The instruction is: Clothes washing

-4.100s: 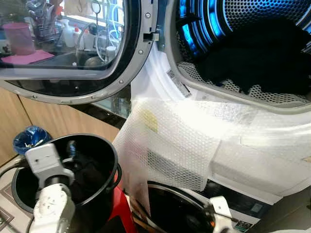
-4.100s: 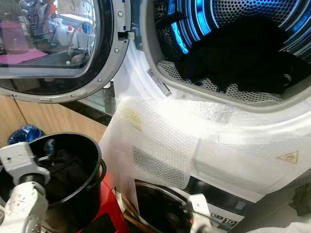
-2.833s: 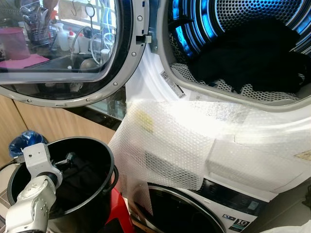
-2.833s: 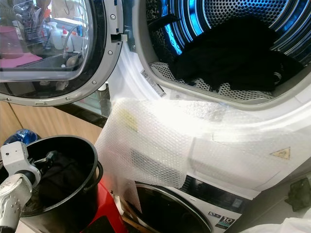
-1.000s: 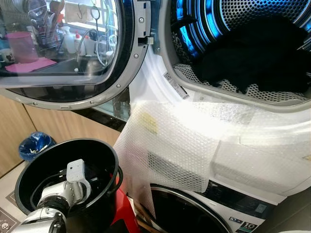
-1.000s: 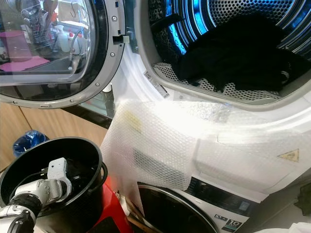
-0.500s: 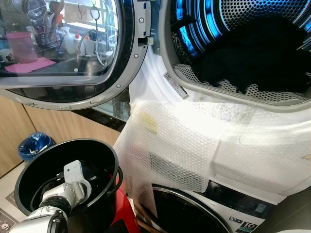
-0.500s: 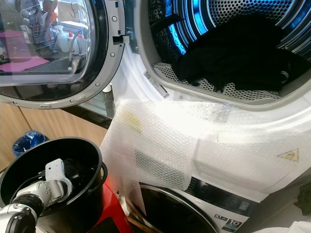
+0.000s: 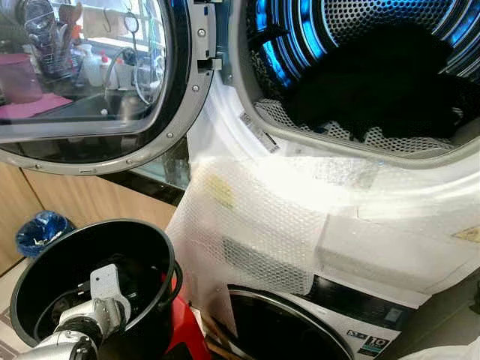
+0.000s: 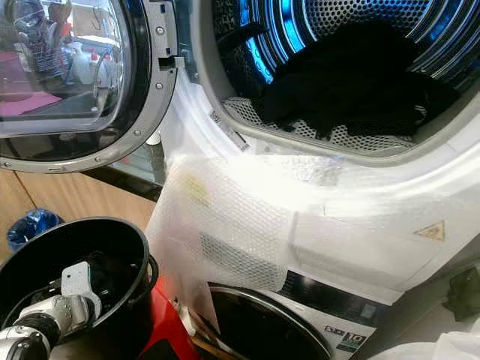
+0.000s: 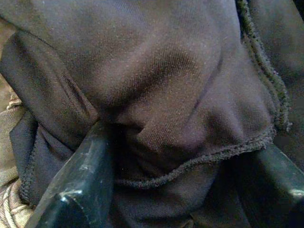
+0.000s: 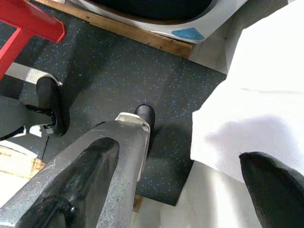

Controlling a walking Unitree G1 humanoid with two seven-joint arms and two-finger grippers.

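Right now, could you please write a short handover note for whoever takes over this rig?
Left end effector: down inside the black bucket, fingers open around a fold of dark garment, not yet closed.
Right end effector: hanging idle, open, over the floor.
Done: dark clothes already lie in the upper drum, door open.
Left: grip the garment, lift it and load the drum.

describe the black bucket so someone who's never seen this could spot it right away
Find the open dryer drum lit blue, with dark clothes inside and its round door swung to the left. Below that door, left of the bubble wrap, the black bucket stands on something red. The left gripper reaches down into it, among dark clothes.
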